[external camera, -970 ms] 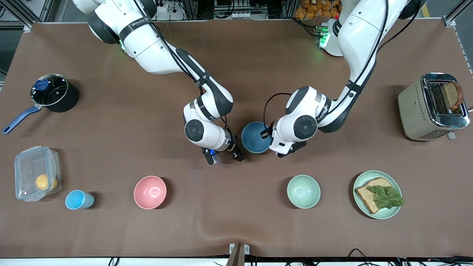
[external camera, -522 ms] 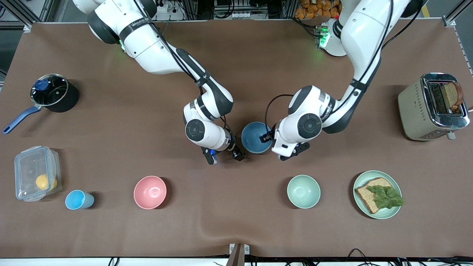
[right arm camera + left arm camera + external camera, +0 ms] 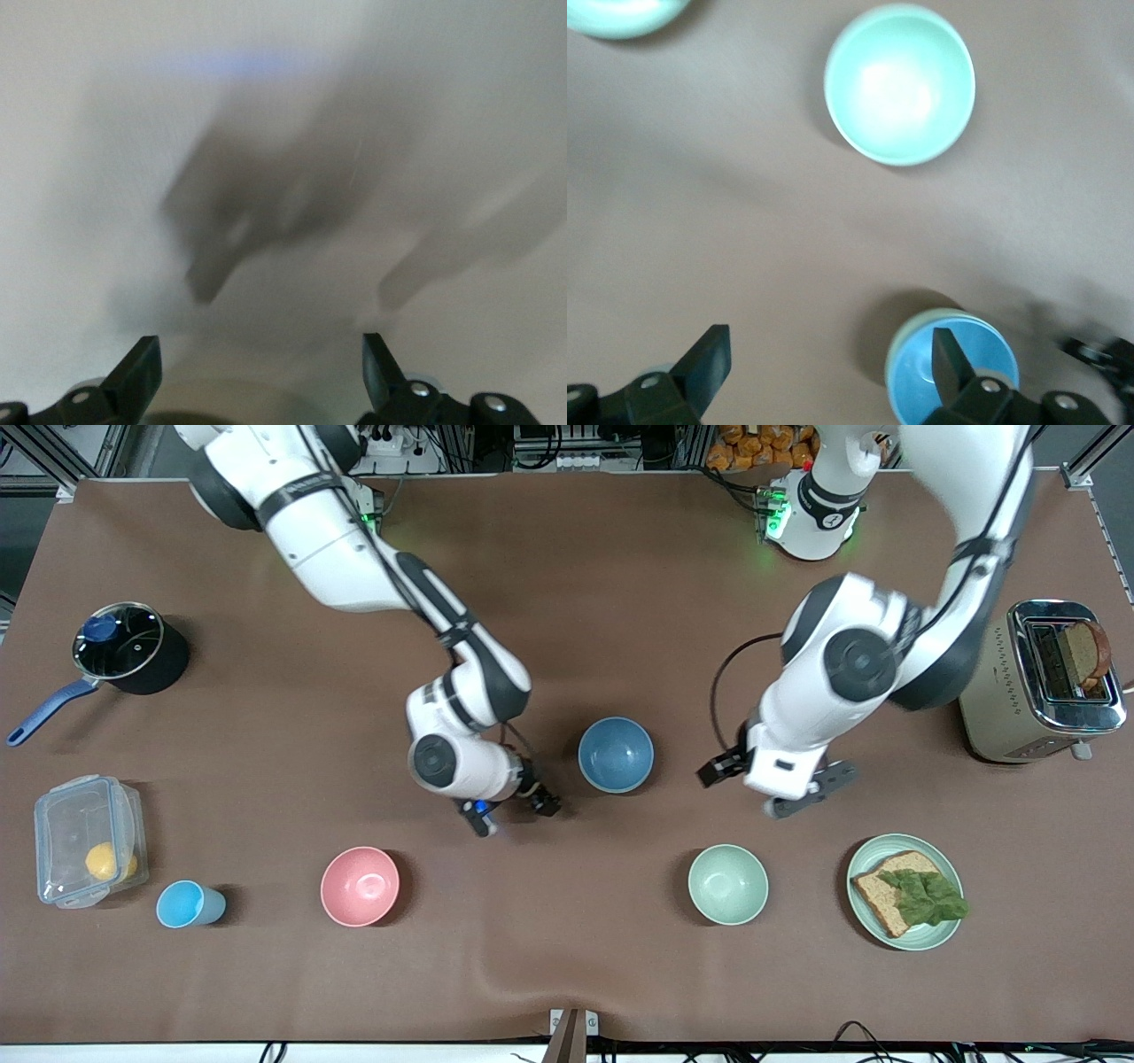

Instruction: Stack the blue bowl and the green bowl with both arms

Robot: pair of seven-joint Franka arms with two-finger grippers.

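Note:
The blue bowl stands upright at the table's middle. In the left wrist view the blue bowl sits nested inside the green bowl, of which only a thin sage rim shows. In the front view the green bowl is hidden under the blue one. My left gripper is open and empty, up over bare table between the stacked bowls and the toaster. My right gripper is open and empty, low over bare table beside the stack, toward the right arm's end.
A paler mint bowl, a pink bowl and a light-blue cup stand nearer the camera. A green plate holds bread and lettuce. Toaster, pot and plastic container stand at the table's ends.
Both grippers have drawn away from the blue bowl. The left arm has lifted and swung toward its end of the table. The right gripper has slid a little toward its end.

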